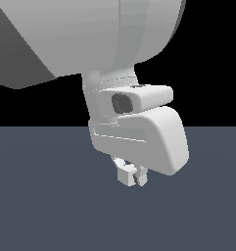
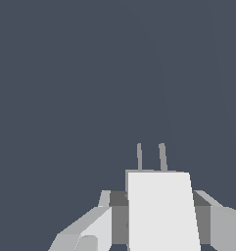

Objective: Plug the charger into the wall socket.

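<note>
In the wrist view the charger (image 2: 161,211), a small off-white block with two thin prongs sticking out of its far face, sits between my fingers (image 2: 87,228), and my gripper (image 2: 158,223) is shut on it. In the exterior view my gripper (image 1: 132,176) hangs below the white wrist housing, just above the dark grey floor (image 1: 51,206); the charger is hard to tell apart from the fingers there. The wall socket is out of view in both frames.
The white arm (image 1: 90,39) fills the upper part of the exterior view. The wrist camera housing (image 1: 134,98) sits above the gripper. Only flat dark grey floor (image 2: 90,73) lies beyond the prongs in the wrist view.
</note>
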{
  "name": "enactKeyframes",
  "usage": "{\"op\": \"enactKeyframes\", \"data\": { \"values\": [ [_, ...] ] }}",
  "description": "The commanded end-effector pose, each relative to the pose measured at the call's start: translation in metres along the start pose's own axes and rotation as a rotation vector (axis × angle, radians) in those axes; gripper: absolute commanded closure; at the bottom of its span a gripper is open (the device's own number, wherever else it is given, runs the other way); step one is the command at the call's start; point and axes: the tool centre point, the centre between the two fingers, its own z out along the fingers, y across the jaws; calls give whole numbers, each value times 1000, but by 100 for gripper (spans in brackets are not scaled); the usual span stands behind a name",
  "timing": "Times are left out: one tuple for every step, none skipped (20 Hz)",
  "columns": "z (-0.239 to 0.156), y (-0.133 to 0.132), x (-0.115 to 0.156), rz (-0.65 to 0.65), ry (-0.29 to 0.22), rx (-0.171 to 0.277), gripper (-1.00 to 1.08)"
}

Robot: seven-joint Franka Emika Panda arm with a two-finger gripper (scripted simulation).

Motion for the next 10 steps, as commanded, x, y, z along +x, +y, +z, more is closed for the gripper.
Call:
{"op": "enactKeyframes", "data": {
  "values": [
    [0,0,0,-2,0,1,108],
    [0,0,1,-6,0,2,108],
    [-1,0,1,-11,0,3,108],
    [-1,0,2,-17,1,5,108],
    [-2,0,3,-24,1,7,108],
    [-2,1,4,-33,1,10,108],
    [-3,1,5,-43,1,13,108],
    [-4,1,6,-55,1,16,108],
    [-5,1,7,-67,2,20,108],
    [-6,1,9,-81,2,24,108]
  ]
}}
